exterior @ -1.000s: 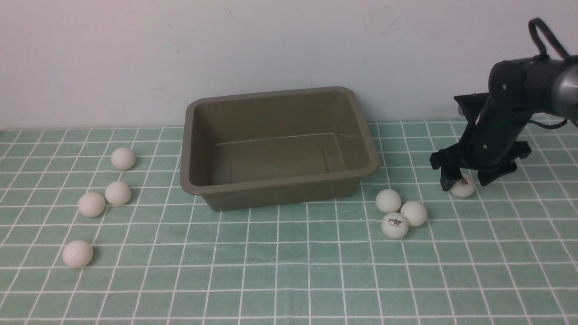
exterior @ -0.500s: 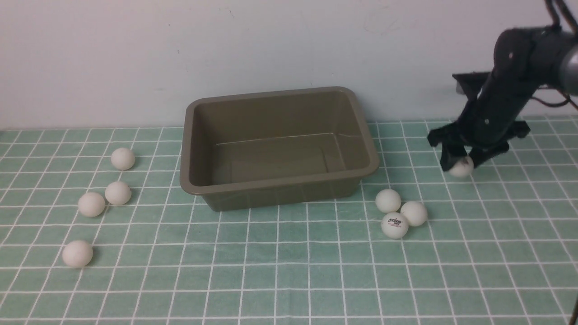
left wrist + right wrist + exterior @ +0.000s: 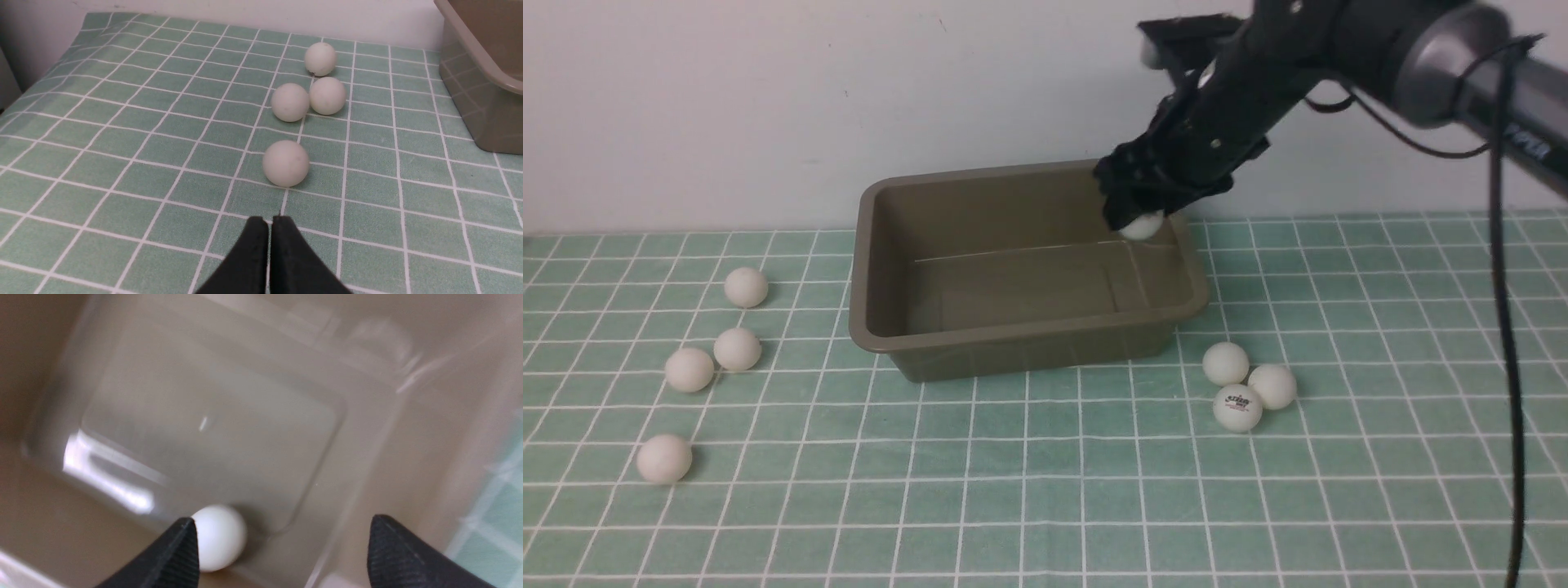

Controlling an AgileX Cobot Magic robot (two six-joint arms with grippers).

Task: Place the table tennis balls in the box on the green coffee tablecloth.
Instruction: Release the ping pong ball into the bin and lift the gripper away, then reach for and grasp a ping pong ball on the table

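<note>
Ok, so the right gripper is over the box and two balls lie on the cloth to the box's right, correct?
Not two: the front view shows three balls lying on the cloth to the right of the box. The right gripper is over the box, as stated.

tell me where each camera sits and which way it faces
Front: between the arms, facing forward over cloth, box and balls; right gripper shows.
Left wrist: low over the cloth, facing four balls and a box corner; shut left gripper shows.
Right wrist: above the box, looking down at one ball; open right gripper shows.
Shared: all three see the box.
</note>
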